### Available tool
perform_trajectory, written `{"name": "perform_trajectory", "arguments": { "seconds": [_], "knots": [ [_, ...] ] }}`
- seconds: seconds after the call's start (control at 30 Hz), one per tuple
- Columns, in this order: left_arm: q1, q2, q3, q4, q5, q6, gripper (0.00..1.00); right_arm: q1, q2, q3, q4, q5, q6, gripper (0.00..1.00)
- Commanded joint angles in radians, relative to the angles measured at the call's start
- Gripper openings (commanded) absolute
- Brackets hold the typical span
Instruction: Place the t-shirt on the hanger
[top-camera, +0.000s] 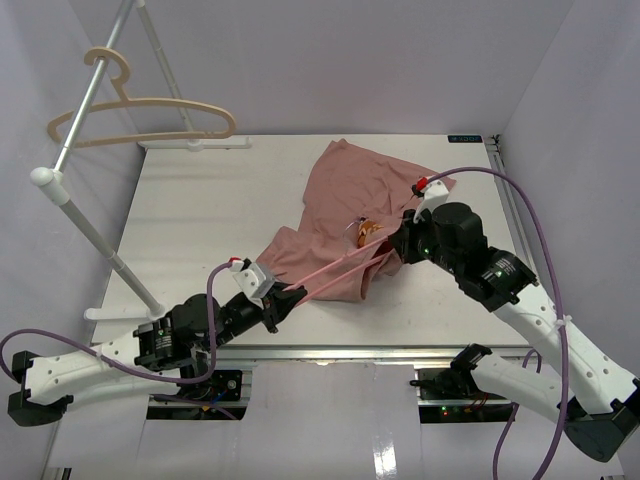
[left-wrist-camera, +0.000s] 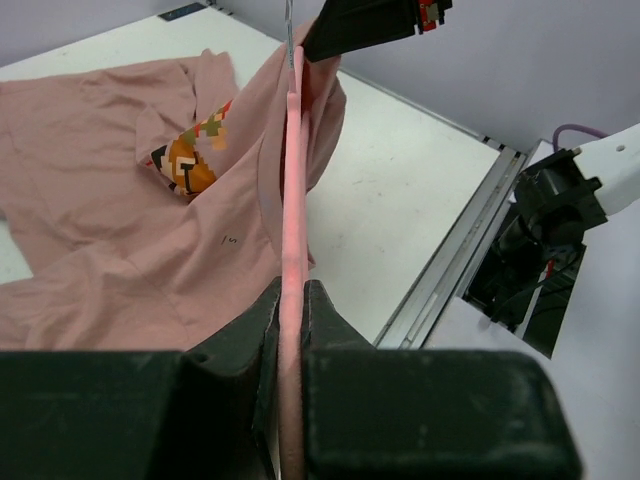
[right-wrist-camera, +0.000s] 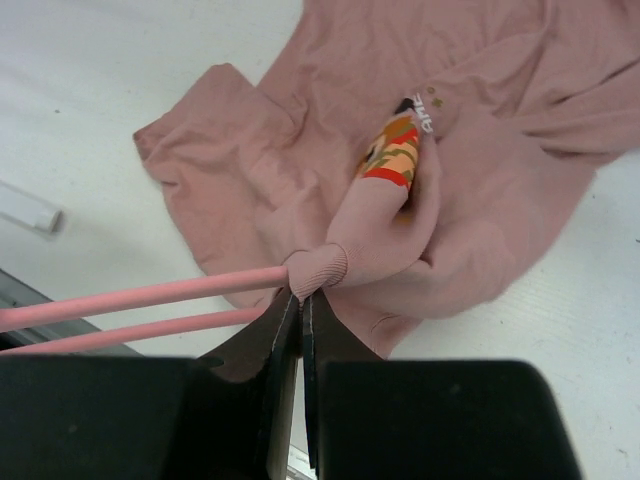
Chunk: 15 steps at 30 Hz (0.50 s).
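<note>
The t-shirt (top-camera: 350, 190) is spread crumpled over the table's (top-camera: 200, 220) right half. Its collar (right-wrist-camera: 322, 268) is pinched tight by the right gripper (top-camera: 395, 250). The hanger (top-camera: 340, 272), reaching there from the table's near edge, is clamped by the left gripper (top-camera: 283, 298).

Crumpled mauve t-shirt (top-camera: 345, 190) (orange tag showing) lies with thin pink hanger (top-camera: 328, 273) reaching its collar.

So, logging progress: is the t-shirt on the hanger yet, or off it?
Off. The t-shirt lies rumpled on the table; only its collar, pinched by the right end effector, meets the hanger.
</note>
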Motion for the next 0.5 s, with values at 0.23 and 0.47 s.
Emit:
{"name": "perform_trajectory", "arguments": {
  "seconds": [0.23,0.47],
  "knots": [
    [-0.003,-0.021,-0.128,0.260,0.142,0.081,0.00,0.003,0.039,0.139,0.026,-0.306,-0.072,0.08],
    [-0.003,-0.039,-0.182,0.303,0.156,0.074,0.00,0.004,0.058,0.156,0.022,-0.316,-0.091,0.08]
  ]
}}
